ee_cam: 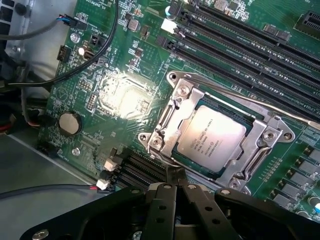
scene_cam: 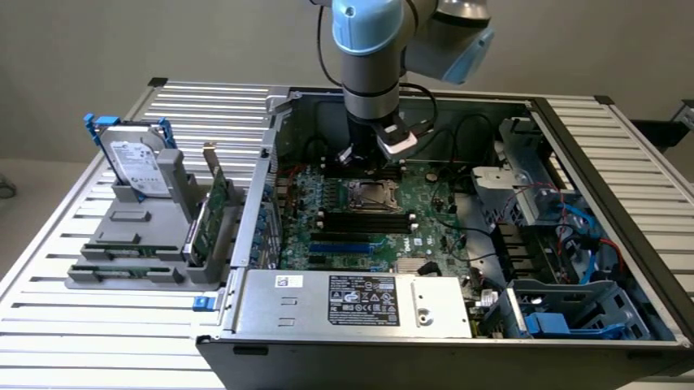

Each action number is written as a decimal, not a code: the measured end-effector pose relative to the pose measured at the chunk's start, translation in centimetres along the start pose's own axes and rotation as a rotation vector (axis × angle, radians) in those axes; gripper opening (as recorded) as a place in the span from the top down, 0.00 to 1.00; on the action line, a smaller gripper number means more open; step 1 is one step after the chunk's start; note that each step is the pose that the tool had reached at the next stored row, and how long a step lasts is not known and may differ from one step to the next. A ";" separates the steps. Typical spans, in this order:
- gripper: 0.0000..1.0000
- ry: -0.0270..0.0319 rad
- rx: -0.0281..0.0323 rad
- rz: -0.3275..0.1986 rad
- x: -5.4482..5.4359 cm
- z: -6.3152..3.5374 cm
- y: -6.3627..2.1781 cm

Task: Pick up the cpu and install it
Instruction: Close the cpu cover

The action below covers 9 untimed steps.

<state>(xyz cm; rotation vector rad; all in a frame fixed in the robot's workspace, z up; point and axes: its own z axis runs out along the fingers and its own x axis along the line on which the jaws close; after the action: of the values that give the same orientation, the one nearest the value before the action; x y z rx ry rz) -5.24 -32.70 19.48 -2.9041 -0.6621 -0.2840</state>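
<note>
The cpu (ee_cam: pixel 212 137) lies flat in the motherboard socket (ee_cam: pixel 176 106), near the middle of the green motherboard (ee_cam: pixel 112 55). Its silvery lid faces up with fine printed text on it. It is a thin square chip with a brushed metal top, and a narrow rim of substrate shows around the lid.

By the look of it, the chip is light and quite stiff, the smooth lid would be slippery under hard fingers, and the contact side would be delicate. The safest hold would be on two opposite edges, never on the faces. As it sits now, the bright steel frame with its screws rings it closely and leaves little edge to reach. Whether that frame is latched down I cannot tell.

The gripper (ee_cam: pixel 176 181) hangs just beside the socket's edge. Its black fingers are pressed together and carry nothing. In the exterior view the gripper (scene_cam: pixel 366 158) stands inside the open computer case (scene_cam: pixel 542 110), just above the socket (scene_cam: pixel 372 195).

Long black memory slots (ee_cam: pixel 240 55) run along one side of the socket, glossy plastic with fine ribs. A round coin cell (ee_cam: pixel 69 122) sits toward the board's edge. At the near edge of the case lies a grey sheet-metal power supply (scene_cam: pixel 358 301) bearing a label. A labelled hard drive (scene_cam: pixel 136 162) stands in a grey holder on the slatted metal table (scene_cam: pixel 65 325), at the exterior view's left.
</note>
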 end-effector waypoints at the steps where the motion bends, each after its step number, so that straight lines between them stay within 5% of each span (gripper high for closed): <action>1: 0.89 0.0000 0.0000 0.000 0.1 0.01 0.03; 9: 0.89 0.0000 0.0001 0.000 0.5 0.09 0.27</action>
<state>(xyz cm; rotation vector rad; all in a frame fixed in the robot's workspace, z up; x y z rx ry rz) -4.63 -32.70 19.48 -2.9039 -0.6627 -0.2840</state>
